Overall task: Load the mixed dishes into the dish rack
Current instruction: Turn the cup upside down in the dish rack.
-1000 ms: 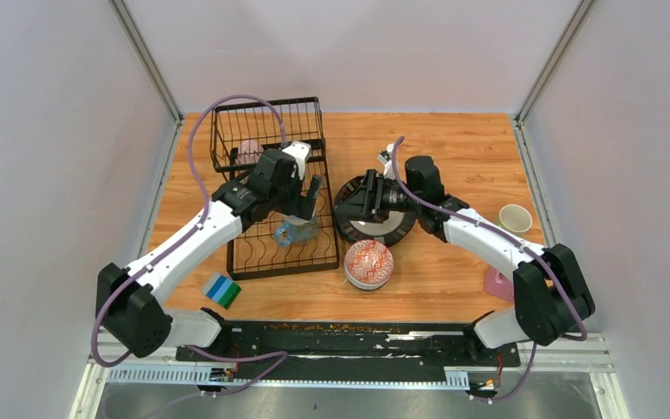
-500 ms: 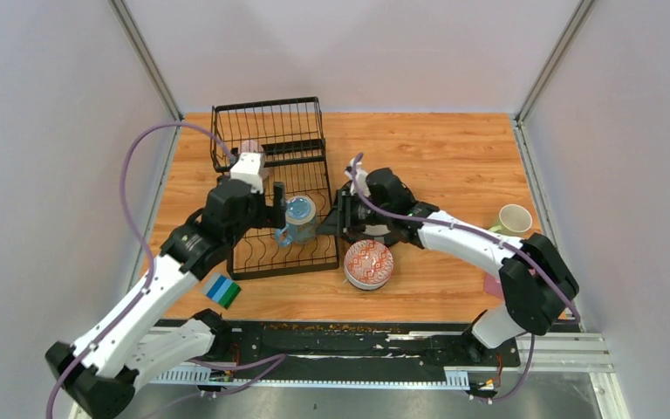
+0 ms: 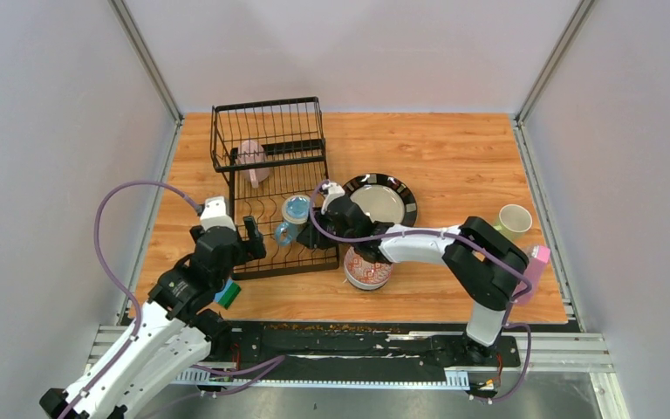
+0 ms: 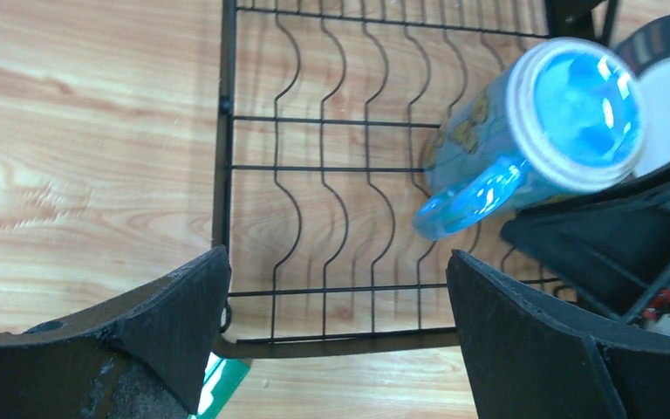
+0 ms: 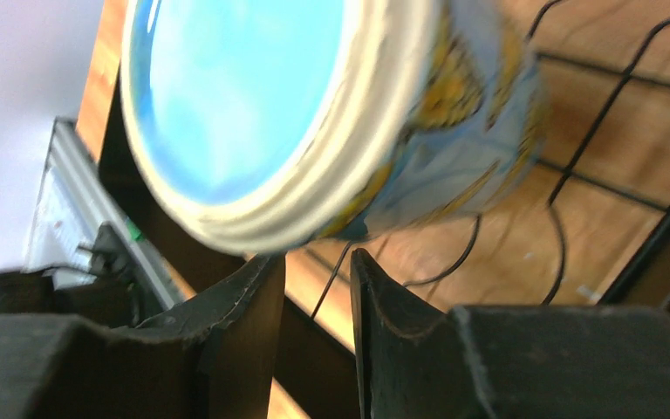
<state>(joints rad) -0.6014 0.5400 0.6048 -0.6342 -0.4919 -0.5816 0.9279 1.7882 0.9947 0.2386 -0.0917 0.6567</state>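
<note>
blue-yellow mug (image 4: pixel 558 122) tilted in low slotted tray of dish rack (image 4: pixel 224 131); right gripper (image 5: pixel 314 262) just beside it, jaws barely apart, nothing between; left gripper (image 4: pixel 338 288) wide open, hovering over tray's near edge; black-rimmed plate (image 3: pixel 382 201), patterned bowl (image 3: pixel 368 271) on desk (image 3: pixel 454 148)

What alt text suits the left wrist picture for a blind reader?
A blue mug sits on a black wire dish rack on a wooden table. The left gripper, wide open, frames the bottom edge.
</note>
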